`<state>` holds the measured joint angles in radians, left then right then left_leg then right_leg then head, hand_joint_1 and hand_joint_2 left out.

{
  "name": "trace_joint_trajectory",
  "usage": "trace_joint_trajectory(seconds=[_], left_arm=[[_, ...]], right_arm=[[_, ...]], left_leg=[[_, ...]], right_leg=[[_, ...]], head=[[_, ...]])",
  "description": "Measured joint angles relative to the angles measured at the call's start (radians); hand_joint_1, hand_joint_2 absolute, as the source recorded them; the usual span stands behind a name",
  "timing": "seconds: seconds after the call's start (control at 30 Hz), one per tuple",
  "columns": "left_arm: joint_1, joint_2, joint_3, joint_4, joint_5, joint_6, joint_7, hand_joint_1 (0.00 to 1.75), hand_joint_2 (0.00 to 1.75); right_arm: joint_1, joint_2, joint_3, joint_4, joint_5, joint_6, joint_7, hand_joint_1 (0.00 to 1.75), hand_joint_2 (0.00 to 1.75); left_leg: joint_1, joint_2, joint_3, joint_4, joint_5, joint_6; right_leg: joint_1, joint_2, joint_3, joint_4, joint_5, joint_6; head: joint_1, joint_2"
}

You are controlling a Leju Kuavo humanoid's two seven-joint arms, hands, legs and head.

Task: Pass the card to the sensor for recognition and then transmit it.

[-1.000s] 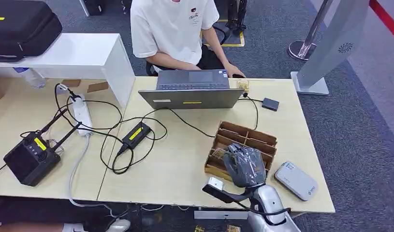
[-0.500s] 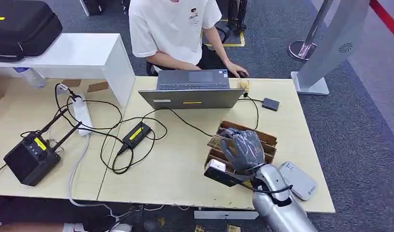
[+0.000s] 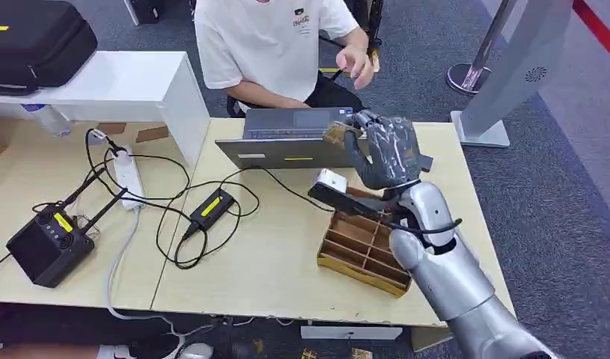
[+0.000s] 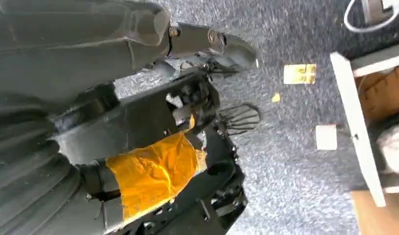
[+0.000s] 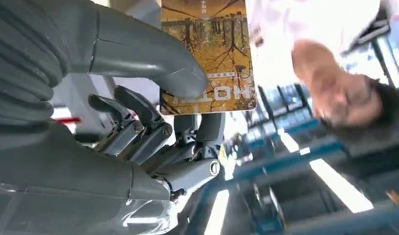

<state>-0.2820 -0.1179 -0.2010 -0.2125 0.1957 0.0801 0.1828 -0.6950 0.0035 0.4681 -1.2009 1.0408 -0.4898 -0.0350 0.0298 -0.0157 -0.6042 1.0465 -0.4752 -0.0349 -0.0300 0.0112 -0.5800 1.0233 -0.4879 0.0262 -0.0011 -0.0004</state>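
My right hand [image 3: 384,151] is raised above the table's far side, just in front of the laptop. It pinches a yellow-brown picture card [image 3: 335,133] between its thumb and fingers. The right wrist view shows that card [image 5: 207,49] close up, an autumn-tree print with the thumb [image 5: 153,54] pressed on its face. A person in a white shirt [image 3: 272,41] sits behind the laptop with one hand [image 3: 355,58] lifted, apart from the card. My left hand [image 4: 153,34] hangs over the grey carpet with nothing in it.
A brown divided cardboard box [image 3: 361,245] lies under my right forearm. The open laptop [image 3: 294,138] stands at the table's far edge. Cables, a power strip [image 3: 128,176] and a black radio unit [image 3: 46,247] cover the left half. A grey kiosk [image 3: 511,67] stands at far right.
My right hand has risen from the cardboard box and moved toward the laptop with the card in it. The person's hand has lifted off the table.
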Motion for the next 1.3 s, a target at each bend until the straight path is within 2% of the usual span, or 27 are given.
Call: trace_joint_trajectory(seconds=[0.17, 0.37, 0.47, 0.57, 0.6, 0.77, 1.1, 1.23, 1.27, 1.3], left_arm=[[-0.007, -0.011, 0.0, 0.0, -0.031, -0.023, 0.033, 0.0, 1.75], [-0.016, -0.019, 0.0, 0.0, -0.066, -0.033, 0.061, 0.0, 1.75], [-0.016, -0.032, -0.002, 0.0, -0.086, -0.042, 0.064, 0.0, 1.75], [-0.016, -0.043, -0.002, 0.0, -0.096, -0.042, 0.066, 0.0, 1.75], [-0.016, -0.048, -0.003, 0.0, -0.098, -0.042, 0.066, 0.0, 1.75], [-0.017, -0.064, -0.003, 0.0, -0.106, -0.055, 0.072, 0.0, 1.75], [-0.018, -0.068, -0.003, 0.0, -0.107, -0.055, 0.075, 0.0, 1.75], [-0.019, -0.088, -0.003, 0.0, -0.097, -0.047, 0.089, 0.0, 1.75], [-0.02, -0.091, -0.003, 0.0, -0.096, -0.046, 0.09, 0.0, 1.75], [-0.016, -0.095, -0.006, -0.01, -0.129, -0.059, 0.072, 0.0, 1.75]], right_arm=[[-0.093, 0.042, 0.005, 0.068, 0.132, -0.073, 0.06, 1.75, 1.75], [-0.156, 0.092, 0.011, 0.192, 0.254, -0.147, 0.114, 1.75, 1.75], [-0.174, 0.108, 0.012, 0.252, 0.31, -0.16, 0.15, 1.75, 1.75], [-0.186, 0.12, 0.012, 0.301, 0.329, -0.163, 0.159, 1.75, 1.75], [-0.189, 0.123, 0.012, 0.315, 0.33, -0.164, 0.159, 0.0, 1.75], [-0.19, 0.14, 0.014, 0.375, 0.352, -0.187, 0.161, 0.0, 1.75], [-0.19, 0.141, 0.014, 0.379, 0.355, -0.188, 0.161, 0.0, 1.75], [-0.19, 0.154, 0.017, 0.41, 0.366, -0.192, 0.161, 0.0, 1.75], [-0.19, 0.155, 0.019, 0.42, 0.368, -0.191, 0.165, 0.0, 1.75], [-0.186, 0.148, 0.016, 0.428, 0.415, -0.189, 0.221, 0.0, 1.75]], left_leg=[[0.0, -0.001, 0.0, 0.0, 0.0, 0.0], [0.0, -0.002, -0.002, 0.0, 0.002, 0.001], [0.0, -0.003, -0.003, 0.001, 0.002, 0.002], [-0.001, -0.005, -0.004, 0.001, 0.003, 0.002], [-0.001, -0.005, -0.005, 0.002, 0.003, 0.002], [-0.002, -0.006, -0.007, 0.003, 0.003, 0.002], [-0.002, -0.006, -0.007, 0.003, 0.003, 0.002], [-0.002, -0.009, -0.012, 0.004, 0.004, 0.005], [-0.002, -0.011, -0.014, 0.005, 0.005, 0.006], [-0.002, -0.011, -0.019, 0.008, 0.005, 0.006]], right_leg=[[0.0, -0.001, 0.0, 0.0, 0.0, 0.0], [0.0, -0.003, 0.0, 0.0, 0.0, 0.0], [0.0, -0.003, -0.001, -0.001, 0.001, 0.001], [-0.001, -0.005, -0.001, -0.001, 0.001, 0.001], [-0.001, -0.005, -0.001, -0.001, 0.002, 0.002], [-0.002, -0.005, -0.004, -0.001, 0.002, 0.003], [-0.002, -0.006, -0.004, -0.001, 0.002, 0.003], [-0.002, -0.01, -0.006, -0.001, 0.003, 0.004], [-0.002, -0.011, -0.007, -0.001, 0.003, 0.004], [-0.003, -0.012, -0.011, -0.001, 0.003, 0.005]], head=[[-0.001, 0.0], [-0.001, 0.0], [0.0, 0.0], [0.0, 0.0], [-0.001, 0.0], [-0.001, 0.0], [-0.001, 0.0], [0.0, 0.0], [-0.001, 0.0], [-0.001, 0.0]])
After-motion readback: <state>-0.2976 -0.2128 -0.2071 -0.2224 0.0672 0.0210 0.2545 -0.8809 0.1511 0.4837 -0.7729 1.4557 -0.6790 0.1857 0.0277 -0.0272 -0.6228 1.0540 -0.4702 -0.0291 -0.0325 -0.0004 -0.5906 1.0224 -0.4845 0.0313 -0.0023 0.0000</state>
